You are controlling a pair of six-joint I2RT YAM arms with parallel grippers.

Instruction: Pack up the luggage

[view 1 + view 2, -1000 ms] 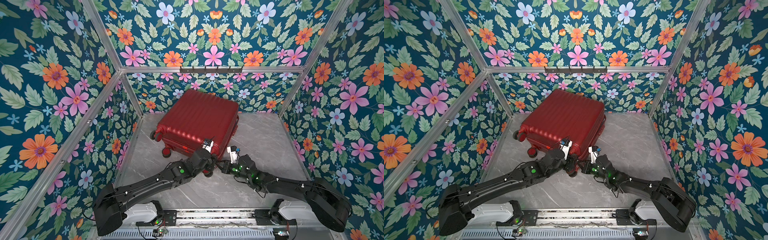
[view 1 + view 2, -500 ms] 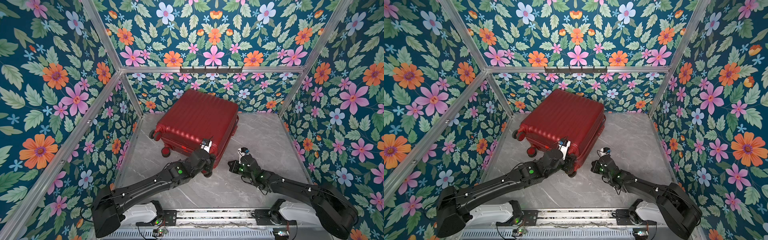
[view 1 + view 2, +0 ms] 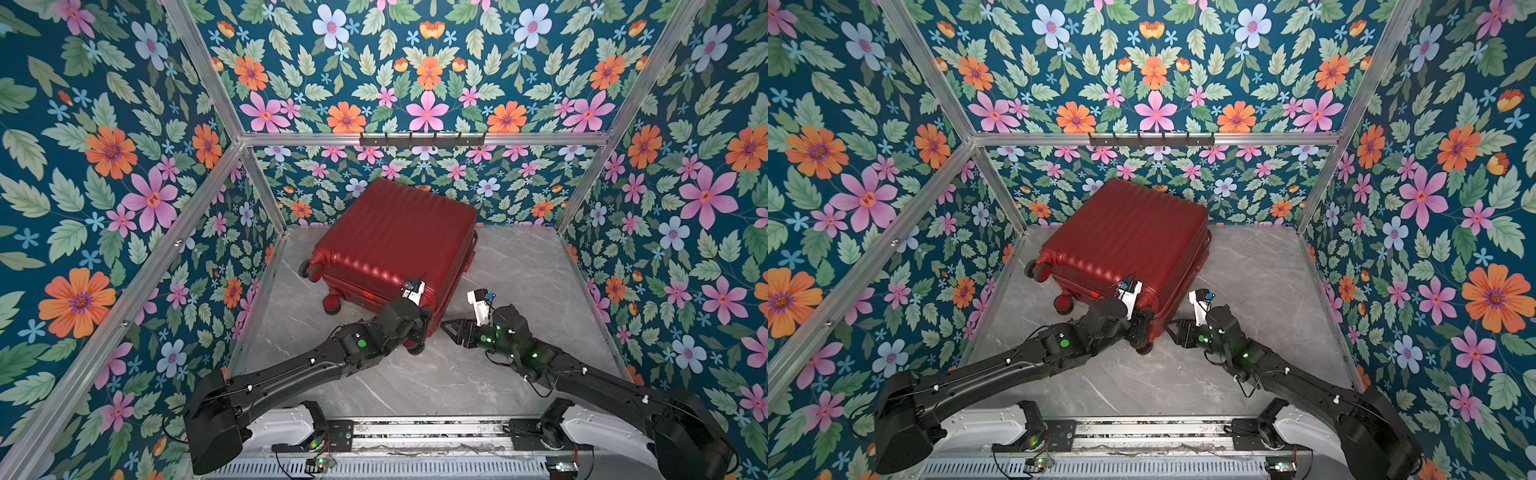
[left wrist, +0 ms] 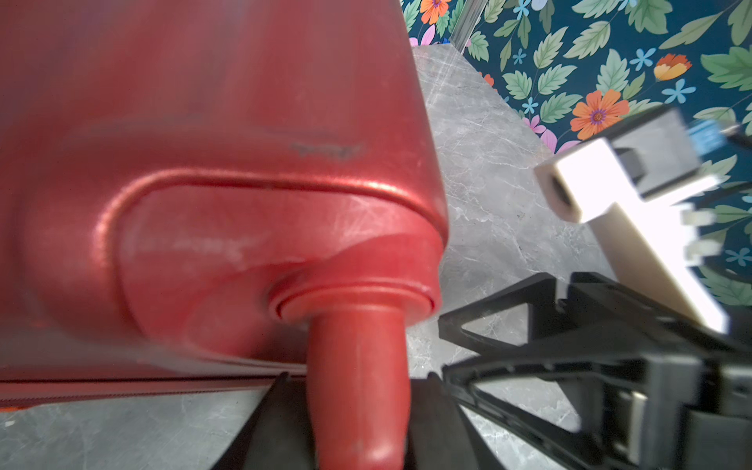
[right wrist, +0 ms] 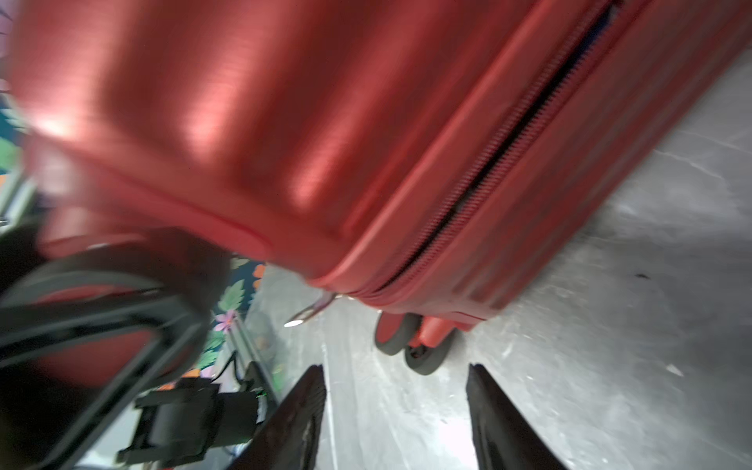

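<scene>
The luggage (image 3: pixel 395 241), a large dark-red hard-shell suitcase with a ribbed surface, lies with both shells together on the grey marble-pattern tabletop (image 3: pixel 519 270), toward the back and a little left of the middle, turned at an angle; the left claw (image 4: pixel 358 431) is clamped on the red caster (image 4: pixel 358 358) at its near corner. The right claw (image 5: pixel 396 390) is just beside this corner, over the bare tabletop; its fingers are apart and hold nothing.

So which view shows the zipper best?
The right wrist view: the zipper runs close-up along the luggage side. In both top views it is too small to make out; the left wrist view shows mainly a caster corner.
</scene>
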